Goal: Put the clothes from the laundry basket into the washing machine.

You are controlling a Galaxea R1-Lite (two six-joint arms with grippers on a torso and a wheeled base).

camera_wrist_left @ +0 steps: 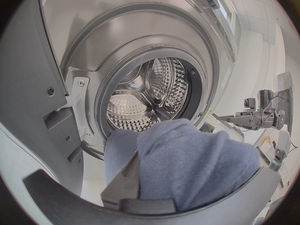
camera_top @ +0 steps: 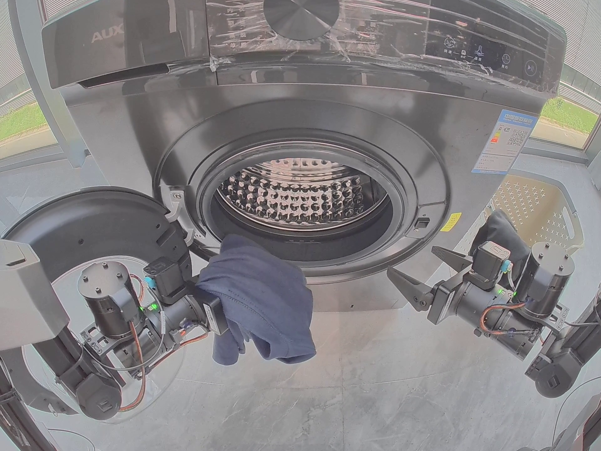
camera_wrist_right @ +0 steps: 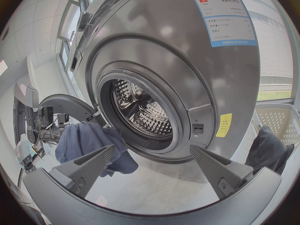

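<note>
A blue garment [camera_top: 263,299] hangs from my left gripper [camera_top: 216,311], which is shut on it just below the lower left rim of the washing machine's open drum [camera_top: 300,198]. The cloth drapes over the fingers [camera_wrist_left: 125,178] and hides most of them; its top edge touches the door seal. The same garment [camera_wrist_right: 90,141] hangs by the opening. My right gripper [camera_top: 426,277] is open and holds nothing, low at the right of the machine. A dark garment [camera_top: 501,233] hangs over the rim of the cream laundry basket [camera_top: 544,211] behind it.
The round washer door [camera_top: 87,233] stands swung open at the left, beside my left arm. The drum [camera_wrist_left: 147,97] holds nothing. Grey tiled floor [camera_top: 375,383] spreads in front of the machine.
</note>
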